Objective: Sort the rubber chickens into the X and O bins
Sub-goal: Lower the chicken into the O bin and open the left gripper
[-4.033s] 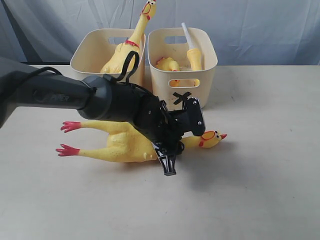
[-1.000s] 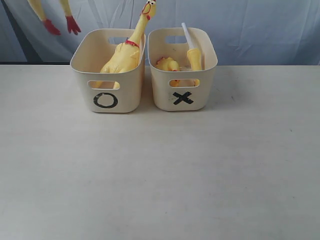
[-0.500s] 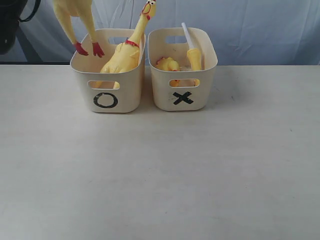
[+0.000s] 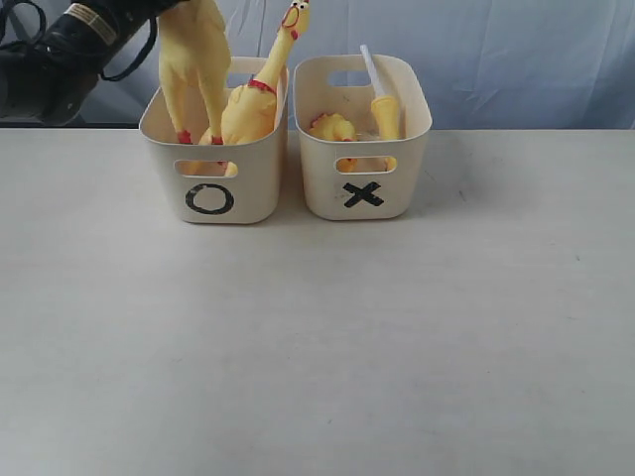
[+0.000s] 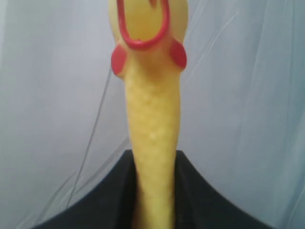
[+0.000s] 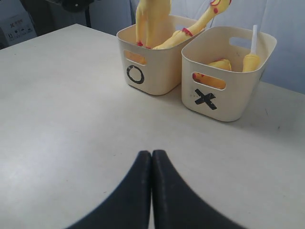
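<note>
Chicken dangling, O bin, second chicken inside

Hanging chicken: head beyond top edge.

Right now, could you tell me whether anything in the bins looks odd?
Yes: in the X bin, the rubber chicken has a white tube sticking out of it, up past the rim. The hanging chicken looks normal.
</note>
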Tool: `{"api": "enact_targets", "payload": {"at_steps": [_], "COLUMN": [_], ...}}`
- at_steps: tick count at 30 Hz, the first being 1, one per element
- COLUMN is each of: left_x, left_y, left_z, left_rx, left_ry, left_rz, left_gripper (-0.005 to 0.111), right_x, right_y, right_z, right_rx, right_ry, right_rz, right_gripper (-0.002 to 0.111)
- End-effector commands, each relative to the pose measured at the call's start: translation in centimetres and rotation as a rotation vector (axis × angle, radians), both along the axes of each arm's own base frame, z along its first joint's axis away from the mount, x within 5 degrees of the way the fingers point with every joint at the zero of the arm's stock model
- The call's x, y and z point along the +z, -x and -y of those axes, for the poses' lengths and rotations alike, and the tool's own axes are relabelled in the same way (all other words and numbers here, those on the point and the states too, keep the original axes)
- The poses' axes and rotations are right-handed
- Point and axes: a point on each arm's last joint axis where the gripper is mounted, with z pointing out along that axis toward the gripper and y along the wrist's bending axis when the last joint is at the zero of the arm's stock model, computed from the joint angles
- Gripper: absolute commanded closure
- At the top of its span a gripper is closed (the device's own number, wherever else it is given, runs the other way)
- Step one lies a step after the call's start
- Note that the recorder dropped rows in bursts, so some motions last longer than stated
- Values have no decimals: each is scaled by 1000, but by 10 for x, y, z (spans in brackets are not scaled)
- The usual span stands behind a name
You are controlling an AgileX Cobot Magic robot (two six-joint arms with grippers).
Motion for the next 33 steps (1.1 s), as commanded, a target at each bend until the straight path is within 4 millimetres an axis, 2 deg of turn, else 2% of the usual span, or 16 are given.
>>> {"api": "enact_targets", "payload": {"at_steps": [1, 4, 9, 18, 20, 28, 33], "left_x": [-2, -8, -33, -52, -54, -55, -55], "left_y": [-9, -12, -20, -23, -24, -24, -24], "left_z": [7, 13, 15, 13, 12, 12, 12], "left_rx": [33, 48, 82, 114, 126, 130, 131], "left_ry": [-68, -94, -132, -168, -177, -174, -172], "left_rz": [-50, -98, -211, -303, -327, -332, -333], "left_gripper": [107, 107, 107, 106, 101, 61, 49], "right_x": [0, 0, 0, 0, 0, 0, 0], "right_y": [0, 0, 0, 0, 0, 0, 0], "right_z": [0, 0, 0, 0, 0, 0, 0], "right_rx": [-6, -6, -6, -6, -6, -6, -5], "right_ry": [-10, -10, -10, -10, -10, -10, -11], "right_rz": [12, 12, 12, 12, 12, 12, 11], "right_gripper": [108, 108, 108, 108, 108, 108, 108]}}
